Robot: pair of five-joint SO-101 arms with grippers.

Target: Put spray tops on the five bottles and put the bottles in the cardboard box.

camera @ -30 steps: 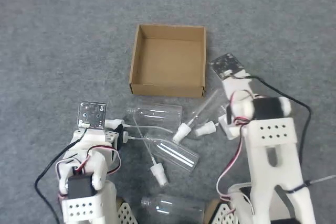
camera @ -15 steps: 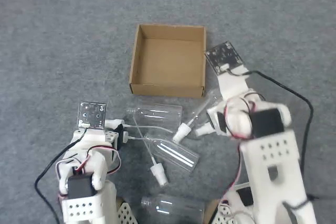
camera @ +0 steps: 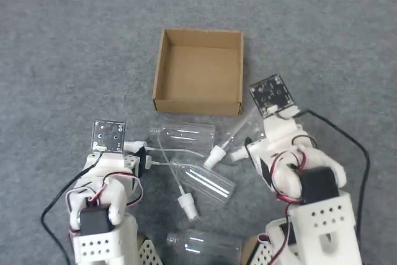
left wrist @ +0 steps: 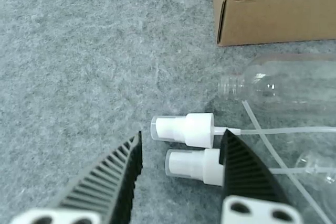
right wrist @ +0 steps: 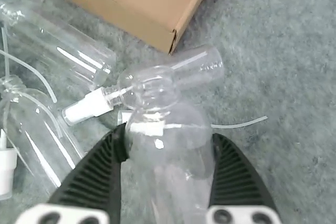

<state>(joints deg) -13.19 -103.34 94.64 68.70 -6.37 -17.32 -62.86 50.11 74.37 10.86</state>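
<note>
box [camera: 197, 105] sits open-topped on the grey mat [camera: 74, 60], its brown floor showing. right gripper [right wrist: 167, 139] clamps a clear bottle [right wrist: 169, 166] just in front of the box's corner. left gripper [left wrist: 182, 141] hangs part open around two white spray tops [left wrist: 185, 128], holding nothing, near a capless bottle [left wrist: 286, 85].

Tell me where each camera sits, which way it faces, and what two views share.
High view: fixed above the grey table, looking down on the brown cardboard box, with the white left arm and right arm nearest.
Left wrist view: on the left arm, facing two white spray tops at the tips of its open black left tool.
Right wrist view: on the right arm, facing the box's corner; its right tool clamps a clear plastic bottle.
Shared: all three show the box.
</note>
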